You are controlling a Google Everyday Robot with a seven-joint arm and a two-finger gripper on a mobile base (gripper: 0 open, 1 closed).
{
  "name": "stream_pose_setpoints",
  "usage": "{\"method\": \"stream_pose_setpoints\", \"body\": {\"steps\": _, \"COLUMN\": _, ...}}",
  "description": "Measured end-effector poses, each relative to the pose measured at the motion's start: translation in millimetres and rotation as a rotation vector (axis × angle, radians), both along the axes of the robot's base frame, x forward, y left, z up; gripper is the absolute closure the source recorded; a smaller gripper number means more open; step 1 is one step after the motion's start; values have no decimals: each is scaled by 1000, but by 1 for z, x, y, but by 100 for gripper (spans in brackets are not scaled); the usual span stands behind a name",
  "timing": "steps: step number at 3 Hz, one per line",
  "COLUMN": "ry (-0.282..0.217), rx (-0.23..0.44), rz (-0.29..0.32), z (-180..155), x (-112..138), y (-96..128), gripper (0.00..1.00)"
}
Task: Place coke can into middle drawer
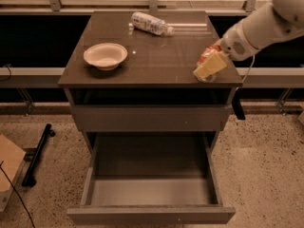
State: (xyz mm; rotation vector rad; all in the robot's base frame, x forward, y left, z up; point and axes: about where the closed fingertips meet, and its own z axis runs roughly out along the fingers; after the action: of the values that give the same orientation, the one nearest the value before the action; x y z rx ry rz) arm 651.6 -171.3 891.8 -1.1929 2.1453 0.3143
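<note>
The coke can [205, 55] shows as a red-orange shape between my gripper's pale yellow fingers [212, 65]. My gripper [208, 64] is shut on the can and holds it above the front right corner of the cabinet top [156, 51]. Most of the can is hidden by the fingers. The middle drawer [151, 214] stands pulled out below, with its pale grey floor [151, 190] bare. It lies lower and to the left of the gripper.
A white bowl [105, 55] sits on the left of the cabinet top. A clear plastic bottle [151, 23] lies at the back. The closed upper drawer front [147, 118] is under the top. A black bar [38, 153] and a cardboard box [8, 163] lie on the floor at left.
</note>
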Motion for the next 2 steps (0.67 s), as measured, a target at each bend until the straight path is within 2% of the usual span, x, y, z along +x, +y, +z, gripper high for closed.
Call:
{"method": "stream_pose_setpoints", "body": {"steps": 1, "ry": 75, "rx": -1, "rz": -10, "z": -1, "x": -60, "y": -19, "gripper": 100}}
{"method": "stream_pose_setpoints", "body": {"steps": 2, "ry": 171, "rx": -11, "rz": -34, "z": -16, "x": -126, "y": -32, "gripper": 100}}
